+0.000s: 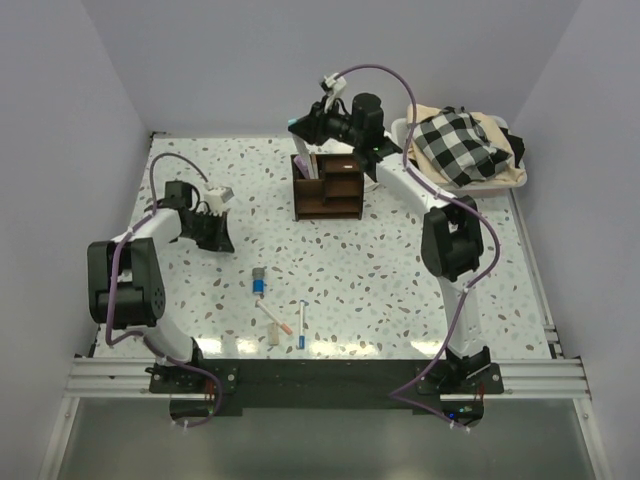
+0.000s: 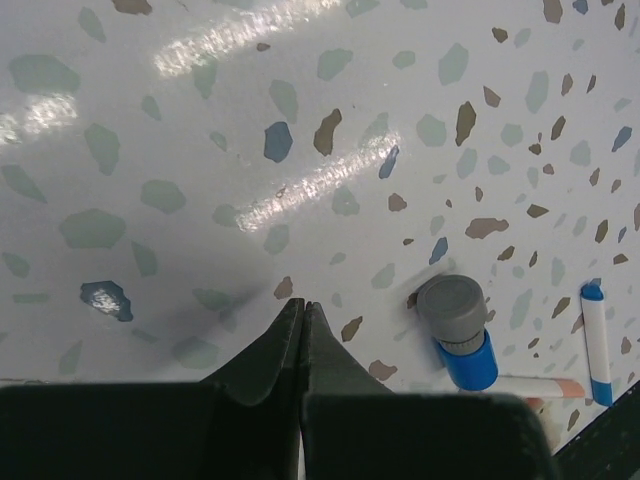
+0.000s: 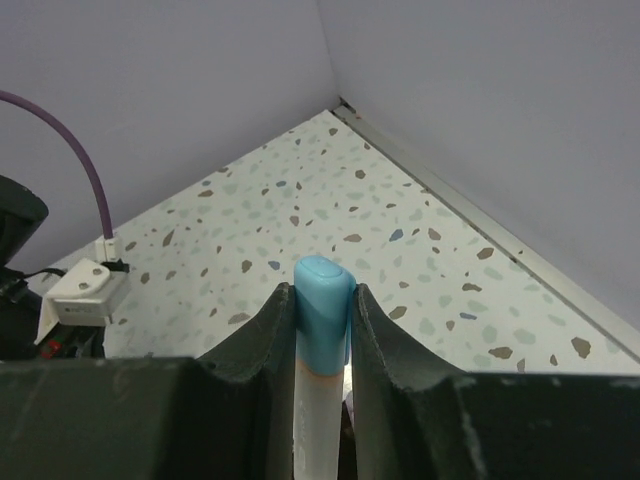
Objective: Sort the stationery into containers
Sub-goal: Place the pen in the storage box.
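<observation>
One blue-capped marker (image 3: 321, 310) snug within the right claw (image 3: 322, 292).

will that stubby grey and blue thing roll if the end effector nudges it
The stubby grey and blue piece looks round-bodied and seems to lie on its side, so a sideways nudge would probably roll it. The table is glossy with glare streaks, so it may slide. Short and solid-looking, it likely won't bend in a grip.
</observation>
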Controlling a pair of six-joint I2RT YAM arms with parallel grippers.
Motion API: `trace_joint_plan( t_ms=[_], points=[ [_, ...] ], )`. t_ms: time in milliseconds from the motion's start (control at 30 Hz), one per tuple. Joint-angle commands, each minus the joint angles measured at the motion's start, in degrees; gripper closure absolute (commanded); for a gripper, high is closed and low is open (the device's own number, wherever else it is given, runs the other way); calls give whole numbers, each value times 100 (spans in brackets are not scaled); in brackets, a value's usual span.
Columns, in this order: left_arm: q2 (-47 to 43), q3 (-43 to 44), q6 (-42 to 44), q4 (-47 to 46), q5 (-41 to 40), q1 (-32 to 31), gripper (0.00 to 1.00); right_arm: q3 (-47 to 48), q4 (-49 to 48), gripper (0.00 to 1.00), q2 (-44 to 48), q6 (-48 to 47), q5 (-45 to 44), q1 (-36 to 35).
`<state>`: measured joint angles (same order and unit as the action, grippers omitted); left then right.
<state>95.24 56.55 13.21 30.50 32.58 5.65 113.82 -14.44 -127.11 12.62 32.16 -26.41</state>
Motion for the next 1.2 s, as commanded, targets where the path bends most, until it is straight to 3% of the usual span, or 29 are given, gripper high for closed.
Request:
trace_joint_plan(
  t_ms=[0,200,833,933,1033,1167],
  points=[
    [73,-66,278,35,117,-239,100,-630,-752,100,485,-514,185,-66],
    [153,206,375,236,-58,-293,100,-1292,-1464,100,609,-761,335,-83],
    [240,558,919,1036,100,-284,99,-1362,-2142,100,389,-1157,106,-92],
    [276,690,938,1107,-41,-240,74,-1415,-2248,84,345,-1113,1,-92],
    [319,708,868,1029,-128,-135,68,-1441,-2195,73,380,-1051,27,-92],
    [364,795,736,897,-278,-64,67,-1748,-2142,75,564,-1121,9,-92]
  ],
)
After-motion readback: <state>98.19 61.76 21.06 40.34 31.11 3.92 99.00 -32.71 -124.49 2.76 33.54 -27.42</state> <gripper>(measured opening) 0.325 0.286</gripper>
